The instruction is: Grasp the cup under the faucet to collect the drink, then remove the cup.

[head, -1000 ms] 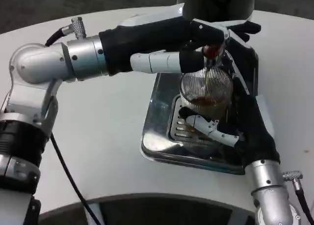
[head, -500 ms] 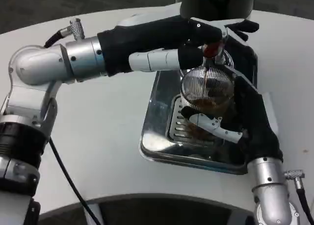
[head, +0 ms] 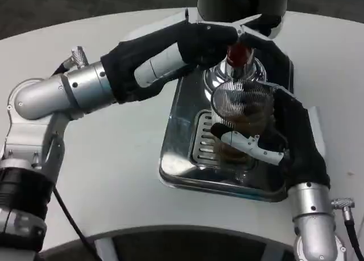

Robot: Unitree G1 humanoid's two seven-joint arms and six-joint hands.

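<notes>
I work at a drink-dispensing test station, apparently a lab. Evidence: a bare white round counter (head: 125, 158), a polished steel drip tray (head: 182, 164) with slotted grate, a dark dispenser body (head: 242, 2), and grey carpeted floor (head: 57, 8).

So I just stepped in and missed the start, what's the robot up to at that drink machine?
It is collecting a drink. The right robot hand holds a ribbed clear cup over the grate of the shiny metal drip tray, under the faucet. The left robot hand reaches across to the faucet's red-tipped tap. Some brown liquid sits in the bottom of the cup, which has not yet been taken away.
</notes>
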